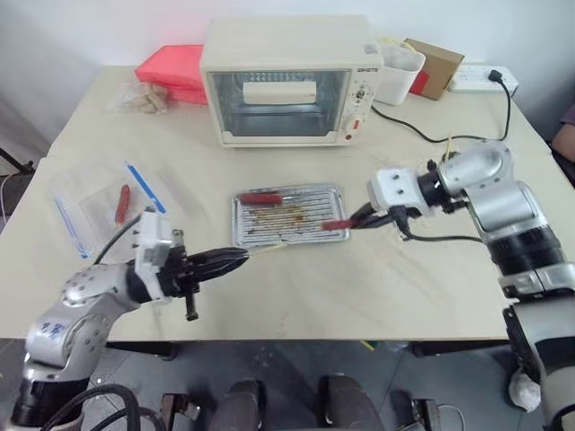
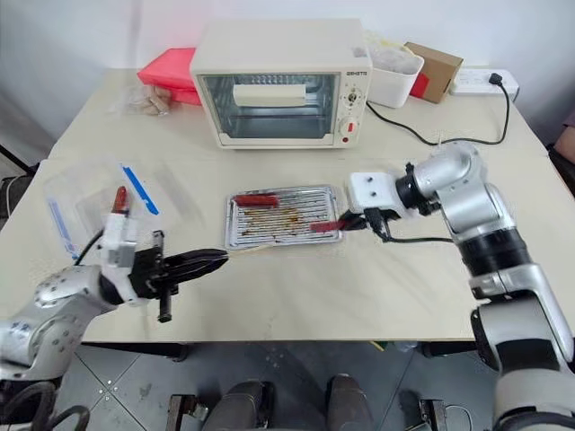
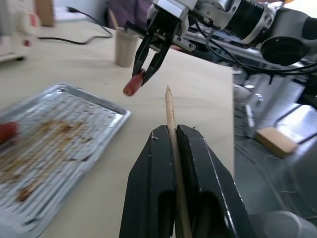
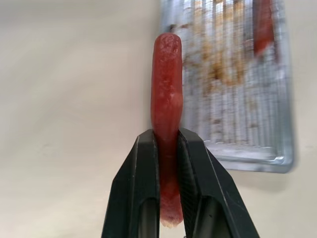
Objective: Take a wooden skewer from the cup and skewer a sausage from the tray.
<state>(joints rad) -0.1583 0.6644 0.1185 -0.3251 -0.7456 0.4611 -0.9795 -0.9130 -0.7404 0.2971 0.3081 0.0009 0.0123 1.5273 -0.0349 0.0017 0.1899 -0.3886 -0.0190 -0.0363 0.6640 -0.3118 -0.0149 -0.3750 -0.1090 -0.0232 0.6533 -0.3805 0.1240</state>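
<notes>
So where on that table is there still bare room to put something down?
The widest bare stretch is the table's near edge, in front of the tray, between the two grippers. Another lies between the oven and the plastic bag. The back is crowded: red box, oven, white tub, cardboard box, power strip.

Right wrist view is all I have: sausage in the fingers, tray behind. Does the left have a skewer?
Observer: Yes. The left gripper is shut on the wooden skewer, tip free.
Operator: Aimed where?
Observer: Toward the sausage held by the right gripper, a gap between them.
Operator: Anything left on the tray?
Observer: One more sausage lies at the far side of the tray.
</notes>
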